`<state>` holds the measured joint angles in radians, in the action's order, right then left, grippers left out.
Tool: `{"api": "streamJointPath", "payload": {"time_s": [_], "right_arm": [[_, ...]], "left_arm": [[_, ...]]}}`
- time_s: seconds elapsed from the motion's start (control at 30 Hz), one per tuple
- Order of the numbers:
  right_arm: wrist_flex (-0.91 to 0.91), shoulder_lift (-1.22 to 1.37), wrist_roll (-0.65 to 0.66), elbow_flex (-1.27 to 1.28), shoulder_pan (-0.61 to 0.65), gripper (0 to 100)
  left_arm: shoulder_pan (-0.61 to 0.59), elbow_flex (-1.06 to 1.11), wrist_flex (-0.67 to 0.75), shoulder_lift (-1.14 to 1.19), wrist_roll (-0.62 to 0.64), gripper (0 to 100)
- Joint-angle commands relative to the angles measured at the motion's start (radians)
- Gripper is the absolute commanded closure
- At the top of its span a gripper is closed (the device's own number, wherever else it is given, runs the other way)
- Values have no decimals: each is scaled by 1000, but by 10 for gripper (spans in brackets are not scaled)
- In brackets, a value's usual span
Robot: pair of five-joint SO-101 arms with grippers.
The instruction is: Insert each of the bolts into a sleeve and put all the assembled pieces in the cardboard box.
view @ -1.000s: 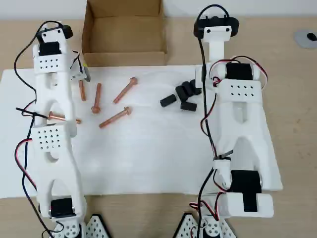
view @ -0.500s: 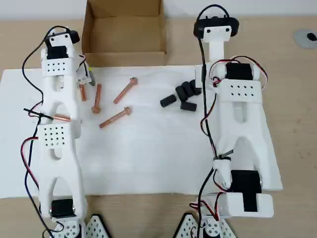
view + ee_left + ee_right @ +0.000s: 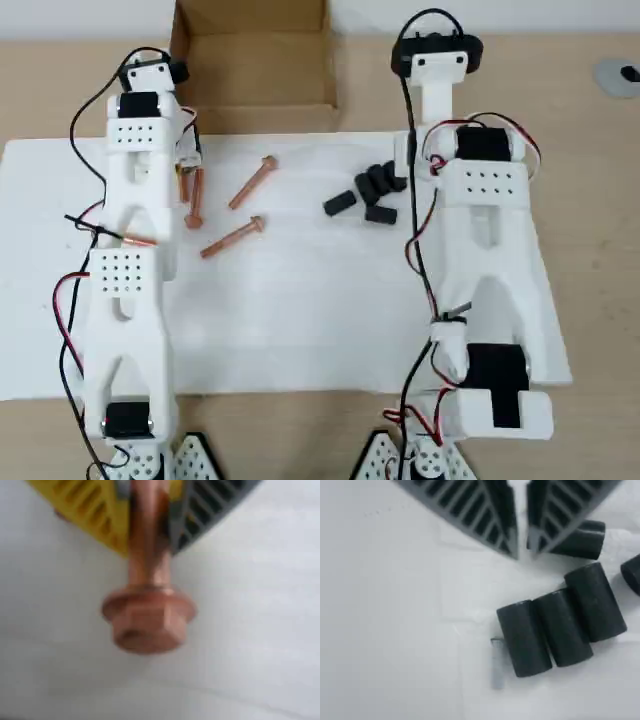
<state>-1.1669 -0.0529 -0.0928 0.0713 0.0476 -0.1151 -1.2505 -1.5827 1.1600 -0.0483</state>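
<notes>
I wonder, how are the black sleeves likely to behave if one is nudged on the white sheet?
The sleeves are smooth cylinders lying on their sides, so they will probably roll. Three lie touching side by side, so pushing one likely shifts its neighbours. They look rigid, unlikely to deform when gripped.

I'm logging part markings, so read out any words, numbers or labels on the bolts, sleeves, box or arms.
None can be read.
The cardboard box, loose bolts, sleeves and arms show no print.
The head of the bolt in the left gripper is blurred: no marking legible.
</notes>
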Motion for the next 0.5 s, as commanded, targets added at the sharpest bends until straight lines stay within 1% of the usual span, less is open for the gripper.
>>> {"api": "streamJointPath", "payload": {"time_s": [0.0,0.07,0.2,0.27,0.37,0.47], "right_arm": [[-5,-10,-5,-59,-19,989],[-6,-10,-5,-56,-19,989],[-32,-8,-5,-59,-19,989],[-32,-7,-5,-56,-19,989],[-34,-1,-11,-54,-19,989],[-84,21,-12,-47,-13,989]], "left_arm": [[-12,-8,-38,-8,0,991],[-12,-61,-60,-18,15,991],[-11,-245,-172,-48,15,991],[-17,-305,-175,-73,20,995],[-31,-304,-176,-157,20,997],[-25,-184,-176,-282,17,997]]}}
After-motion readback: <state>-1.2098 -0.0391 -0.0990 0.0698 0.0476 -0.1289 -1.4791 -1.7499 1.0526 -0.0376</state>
